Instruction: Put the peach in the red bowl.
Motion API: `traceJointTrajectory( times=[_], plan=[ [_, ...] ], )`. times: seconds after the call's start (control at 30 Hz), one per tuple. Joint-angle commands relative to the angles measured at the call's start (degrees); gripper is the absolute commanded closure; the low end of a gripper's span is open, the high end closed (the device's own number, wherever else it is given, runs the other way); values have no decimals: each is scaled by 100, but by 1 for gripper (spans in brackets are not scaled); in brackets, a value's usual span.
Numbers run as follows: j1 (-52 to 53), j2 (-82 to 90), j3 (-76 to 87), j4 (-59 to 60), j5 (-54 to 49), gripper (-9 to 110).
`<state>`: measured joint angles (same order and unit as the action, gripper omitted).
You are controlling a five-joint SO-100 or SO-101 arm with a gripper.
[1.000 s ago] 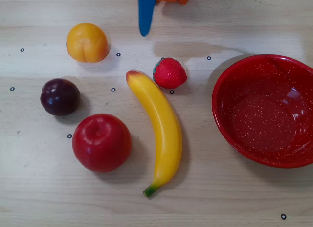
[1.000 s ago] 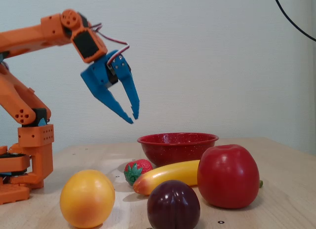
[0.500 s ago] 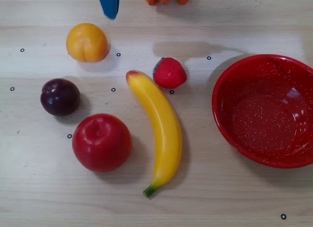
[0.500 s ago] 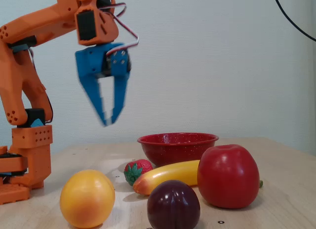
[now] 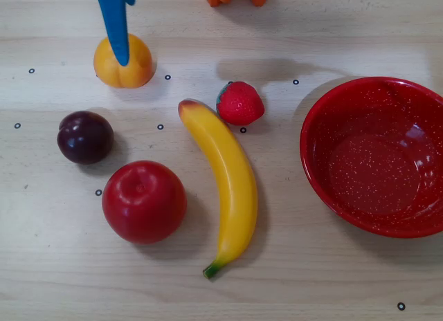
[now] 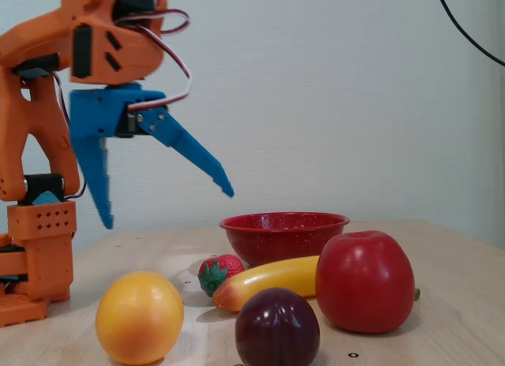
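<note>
Two views split the facts: the fixed view shows the hand [image 6: 167, 208] spread wide, empty, raised above the peach [image 6: 140, 317]; overhead, only one blue finger [image 5: 116, 27] overlaps the peach [image 5: 124, 62], well apart from the red bowl [image 5: 377, 155].

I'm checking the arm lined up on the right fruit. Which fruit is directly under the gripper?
The peach, yellow-orange and creased: the blue gripper hangs open above it, one finger crossing it in the overhead view. The other fruits lie clear of it.
</note>
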<state>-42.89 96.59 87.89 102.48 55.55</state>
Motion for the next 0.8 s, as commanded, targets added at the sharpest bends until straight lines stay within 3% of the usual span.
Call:
traceJointTrajectory(
  times=[0.0,0.17,0.77],
  plan=[
    [-369,132,-167,114,554,47],
    [-809,9,88,-149,1090,44],
    [-967,-686,1020,-1872,1397,38]
  ],
)
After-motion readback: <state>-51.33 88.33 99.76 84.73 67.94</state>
